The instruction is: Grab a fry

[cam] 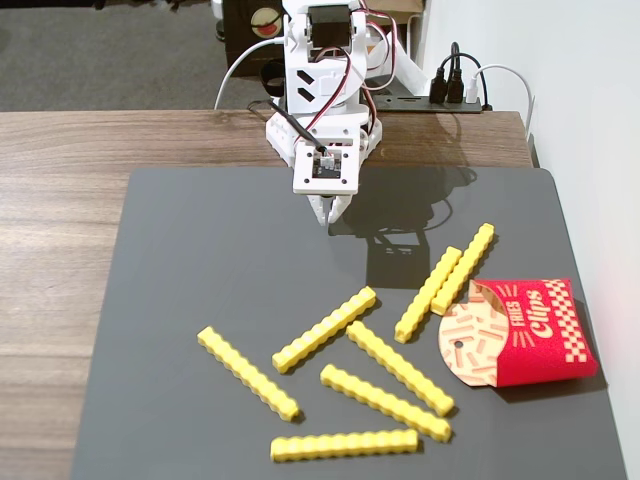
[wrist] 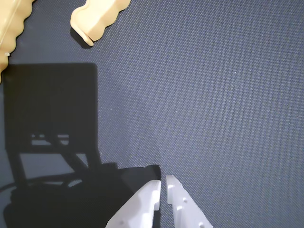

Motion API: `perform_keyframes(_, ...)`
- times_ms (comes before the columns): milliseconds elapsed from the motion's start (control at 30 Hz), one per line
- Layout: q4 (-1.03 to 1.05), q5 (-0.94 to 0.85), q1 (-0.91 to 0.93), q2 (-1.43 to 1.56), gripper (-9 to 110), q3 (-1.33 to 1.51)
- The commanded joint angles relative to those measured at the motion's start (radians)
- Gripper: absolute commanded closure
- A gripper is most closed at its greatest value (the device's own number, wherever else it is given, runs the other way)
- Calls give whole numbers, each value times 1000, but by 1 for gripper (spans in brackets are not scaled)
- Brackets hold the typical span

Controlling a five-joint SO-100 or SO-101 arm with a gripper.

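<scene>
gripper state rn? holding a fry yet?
Gripper: closed, empty, over bare mat. No fry between the jaws; the nearest fry lies apart from it.

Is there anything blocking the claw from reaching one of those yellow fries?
Nothing visible does. The gripper hangs shut over bare dark mat, and the nearest fry lies in the open below it in the fixed view. The red carton sits off to the right.
</scene>
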Motion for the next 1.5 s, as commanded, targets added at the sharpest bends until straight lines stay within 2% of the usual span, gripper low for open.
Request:
perform_keyframes(0,17,-121,63,3,101,3)
perform_keyframes(800,2,-124,55,-44,101,-6)
perform_keyframes(1100,-2,-107,83,-218,101,-195)
perform_keyframes(1467,-31,-167,176,-454,101,-414)
